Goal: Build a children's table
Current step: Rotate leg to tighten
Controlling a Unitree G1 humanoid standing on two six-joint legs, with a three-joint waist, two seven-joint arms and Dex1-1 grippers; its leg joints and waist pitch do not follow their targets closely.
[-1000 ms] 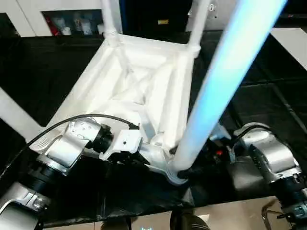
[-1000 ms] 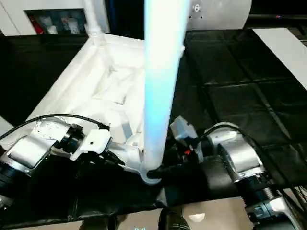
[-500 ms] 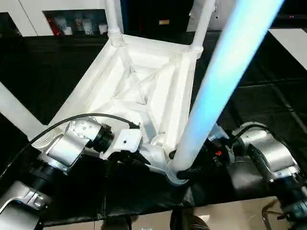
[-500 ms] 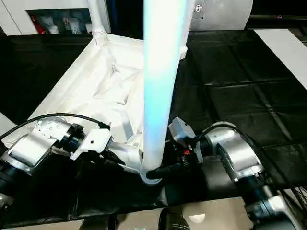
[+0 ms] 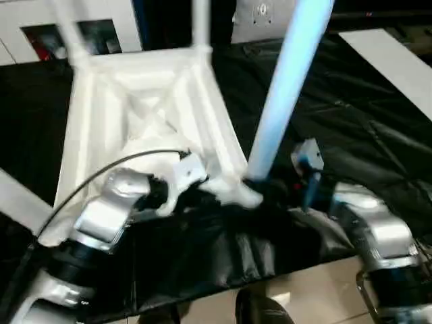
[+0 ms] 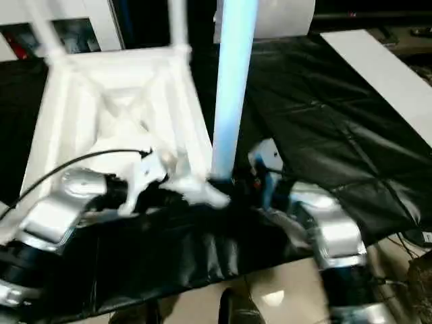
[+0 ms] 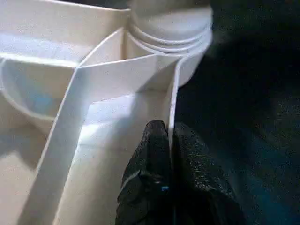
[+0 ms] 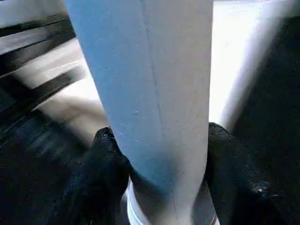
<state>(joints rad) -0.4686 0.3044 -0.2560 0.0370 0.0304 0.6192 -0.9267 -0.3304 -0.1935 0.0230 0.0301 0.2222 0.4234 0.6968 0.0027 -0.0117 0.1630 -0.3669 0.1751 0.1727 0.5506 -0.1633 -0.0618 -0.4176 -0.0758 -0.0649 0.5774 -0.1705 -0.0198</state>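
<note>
Nearest, the 2 silver forearms reach in over a black sheet (image 5: 351,135) covering a work table. The left gripper (image 7: 169,140) is clenched on the thin side wall of the table top (image 5: 135,101), one black finger on each face of the wall, just short of the near corner socket (image 7: 171,28). The right gripper (image 8: 154,154) grasps a leg (image 5: 287,74) at its base, its 2 fingers (image 8: 105,164) pressed on opposite sides of the tube right above the socket collar. That leg stands in the near right socket and rises steeply out of the top of the head views, looking bluish.

The top lies upside down on the sheet, ribbed, cross-braced underside up, reaching from the grippers away toward the far wall. At its 2 far corners, 2 more legs (image 6: 177,23) stand upright. Beyond them is a white cabinet (image 5: 40,20) with small items on a shelf.
</note>
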